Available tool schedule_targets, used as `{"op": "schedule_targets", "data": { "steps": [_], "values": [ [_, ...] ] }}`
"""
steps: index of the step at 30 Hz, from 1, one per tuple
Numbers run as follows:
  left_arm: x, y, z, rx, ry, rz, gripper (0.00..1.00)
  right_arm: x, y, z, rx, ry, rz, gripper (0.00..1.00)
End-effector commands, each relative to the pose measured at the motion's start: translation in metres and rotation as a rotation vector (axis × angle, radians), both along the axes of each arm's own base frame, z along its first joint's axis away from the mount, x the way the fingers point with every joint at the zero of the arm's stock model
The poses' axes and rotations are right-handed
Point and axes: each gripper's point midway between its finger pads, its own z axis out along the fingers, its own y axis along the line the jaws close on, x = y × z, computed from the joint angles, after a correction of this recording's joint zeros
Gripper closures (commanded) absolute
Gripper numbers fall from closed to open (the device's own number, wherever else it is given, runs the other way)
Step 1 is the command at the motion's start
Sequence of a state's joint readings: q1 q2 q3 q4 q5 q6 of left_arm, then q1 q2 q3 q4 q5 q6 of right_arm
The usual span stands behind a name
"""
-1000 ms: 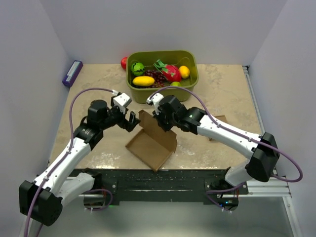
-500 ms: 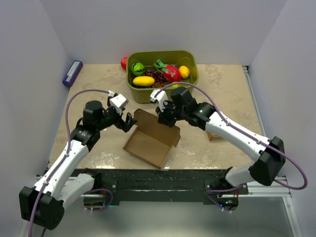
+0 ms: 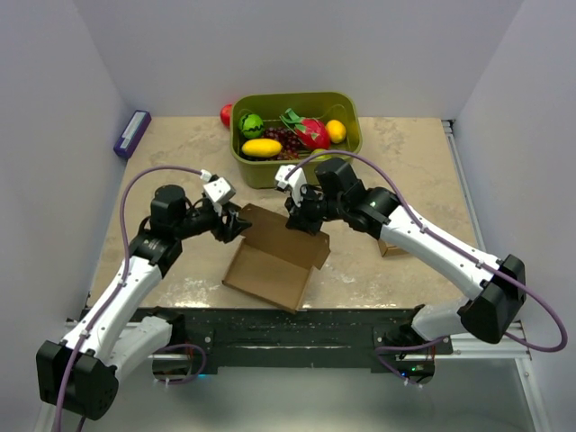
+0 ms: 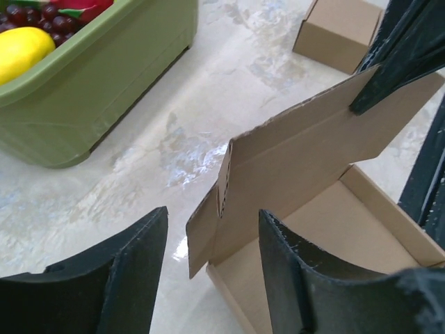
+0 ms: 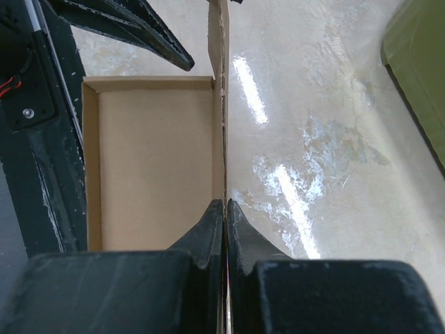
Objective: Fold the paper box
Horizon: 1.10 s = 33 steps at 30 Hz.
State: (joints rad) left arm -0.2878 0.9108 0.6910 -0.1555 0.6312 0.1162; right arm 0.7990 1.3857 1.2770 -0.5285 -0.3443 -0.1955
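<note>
The paper box point(image 3: 270, 263), a shallow brown cardboard tray, is held up tilted above the table's near middle, with one long panel point(image 3: 290, 236) standing upright along its far side. My right gripper point(image 3: 301, 219) is shut on that panel's top edge; in the right wrist view the fingers point(image 5: 226, 203) pinch the thin cardboard point(image 5: 218, 83) edge-on. My left gripper point(image 3: 236, 223) is at the box's left corner, open. In the left wrist view its gripper point(image 4: 213, 211) straddles the small end flap point(image 4: 203, 233) without visibly touching it.
A green bin point(image 3: 346, 144) of toy fruit stands at the back, close behind the right gripper. A red fruit point(image 3: 226, 114) lies by its left corner. A purple block point(image 3: 131, 133) sits at the far left edge. A small cardboard cube point(image 3: 393, 243) point(image 4: 341, 31) rests under the right forearm.
My left gripper is still at the box's left corner and its jaws have narrowed around the end flap. The right gripper still holds the raised panel, and the box has shifted slightly left.
</note>
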Motion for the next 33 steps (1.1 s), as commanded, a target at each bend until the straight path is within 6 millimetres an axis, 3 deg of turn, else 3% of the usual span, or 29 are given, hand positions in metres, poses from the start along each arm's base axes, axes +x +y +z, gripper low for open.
{"op": "schedule_targets", "data": {
  "steps": [1,6,13,15,16,19,20,22,23,26,31,33],
  "values": [
    [-0.005,-0.010,0.007,-0.045,-0.020,-0.076,0.44,-0.004,0.005,0.026,0.054,-0.030,0.043,1.00],
    [-0.006,-0.014,0.005,-0.053,-0.009,-0.104,0.63,-0.004,0.005,0.026,0.054,-0.030,0.045,1.00],
    [-0.011,-0.018,0.000,-0.063,0.005,-0.142,1.00,0.008,0.002,0.029,0.052,-0.057,-0.026,1.00],
    [-0.008,-0.017,0.000,-0.057,0.000,-0.129,1.00,0.014,0.000,0.030,0.059,-0.052,-0.083,1.00],
    [-0.004,-0.013,0.001,-0.048,-0.010,-0.099,1.00,0.028,-0.006,0.034,0.057,-0.085,-0.172,0.83],
    [0.003,-0.004,0.005,-0.026,-0.050,-0.028,1.00,0.037,-0.013,0.035,0.087,-0.041,-0.318,0.51],
    [0.004,-0.003,0.008,-0.026,-0.069,-0.018,1.00,0.039,-0.017,0.031,0.091,-0.034,-0.363,0.33],
    [0.004,0.000,0.011,-0.027,-0.102,-0.005,1.00,0.042,-0.023,0.030,0.127,-0.033,-0.405,0.20],
    [0.005,0.001,0.010,-0.023,-0.103,0.007,1.00,0.046,-0.033,0.015,0.107,-0.020,-0.441,0.20],
    [0.010,0.007,0.003,0.001,-0.091,0.049,1.00,0.052,-0.052,0.003,0.121,-0.009,-0.491,0.19],
    [0.010,0.006,0.001,0.005,-0.084,0.042,1.00,0.065,-0.075,0.006,0.200,-0.068,-0.555,0.16],
    [0.011,0.007,0.002,0.009,-0.088,0.047,1.00,0.066,-0.081,-0.002,0.213,-0.052,-0.556,0.16]
  ]
}}
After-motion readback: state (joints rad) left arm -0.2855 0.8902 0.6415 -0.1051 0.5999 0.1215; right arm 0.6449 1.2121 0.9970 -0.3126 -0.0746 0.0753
